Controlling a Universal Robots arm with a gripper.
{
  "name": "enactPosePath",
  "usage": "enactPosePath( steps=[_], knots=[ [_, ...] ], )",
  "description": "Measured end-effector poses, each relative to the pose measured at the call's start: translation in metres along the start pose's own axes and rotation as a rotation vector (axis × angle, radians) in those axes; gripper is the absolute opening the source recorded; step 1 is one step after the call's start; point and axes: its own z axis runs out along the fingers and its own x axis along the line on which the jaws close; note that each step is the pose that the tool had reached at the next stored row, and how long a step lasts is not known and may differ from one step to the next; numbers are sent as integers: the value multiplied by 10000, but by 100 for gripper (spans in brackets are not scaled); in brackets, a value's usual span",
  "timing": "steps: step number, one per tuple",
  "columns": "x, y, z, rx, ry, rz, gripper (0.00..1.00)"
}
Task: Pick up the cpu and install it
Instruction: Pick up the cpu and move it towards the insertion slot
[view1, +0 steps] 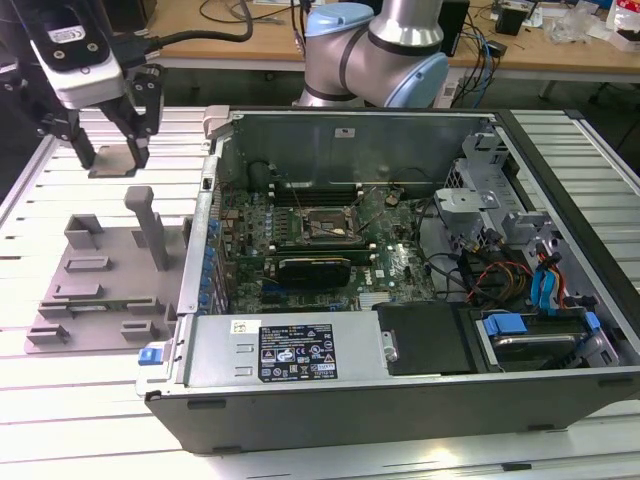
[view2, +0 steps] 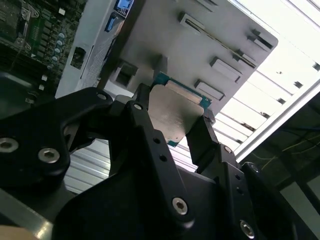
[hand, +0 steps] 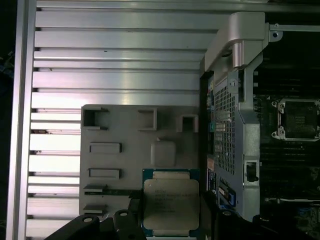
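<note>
So the pincer (view1: 112, 150) is up over the far corner of the bench (view1: 80, 400) on the exterior view's left, and it's got the cpu (view1: 112, 160) clamped between its two black fingers (view2: 150, 135). It's closed just as far as the chip's width, pinching it by opposite edges. In both wrist views you can see it clearly: silver metal top facing the first wrist view's camera (hand: 171, 202), greenish board edge peeking out around it, and the flat underside in the second wrist view (view2: 175, 112). The chip is off the grey tray (view1: 100, 280) and hanging in the air just beyond it, not touching. The open computer case (view1: 300, 420) lies on its side right next to the tray, and the black-framed socket (view1: 325, 225) sits in the middle of the green motherboard (view1: 400, 260), well apart from where the cpu is.
</note>
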Motion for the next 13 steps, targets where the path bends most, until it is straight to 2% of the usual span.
enactPosePath(
  steps=[5, 13],
  knots=[
    [-145, -3, 0, 0, 0, 0, 55],
    [-231, -4, -1, -1, 0, -1, 55]
  ],
)
